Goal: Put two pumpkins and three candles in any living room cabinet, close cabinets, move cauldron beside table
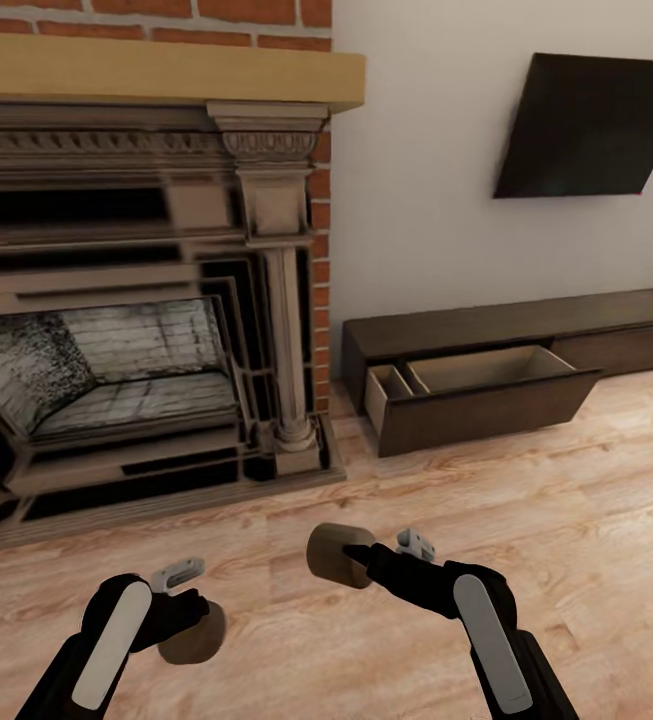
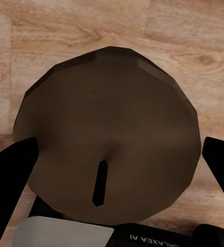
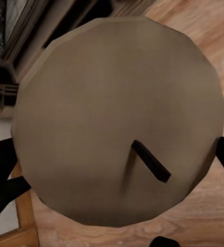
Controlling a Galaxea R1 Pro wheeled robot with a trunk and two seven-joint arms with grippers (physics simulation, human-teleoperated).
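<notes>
One candle (image 1: pixel 334 555) is clamped in the right gripper (image 1: pixel 366 562); a second candle (image 1: pixel 192 640) is clamped in the left gripper (image 1: pixel 188 612), both above the floor (image 1: pixel 566 520). The cabinet (image 1: pixel 506 330) drawer (image 1: pixel 486 385) stands open ahead right. Approach squarely, lower each candle inside before releasing.

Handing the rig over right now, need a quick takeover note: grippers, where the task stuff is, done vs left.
Left gripper: shut on a stubby beige-grey candle, held above the wood plank floor.
Right gripper: shut on a second beige-grey candle.
Long low dark-brown cabinet stands ahead to the right, beside the red-brick fireplace; its left drawer is pulled open, pale inside.
Done: two candles picked up, drawer open.
Left: drop both candles in, then the third candle, pumpkins, closing the cabinet, cauldron.
</notes>
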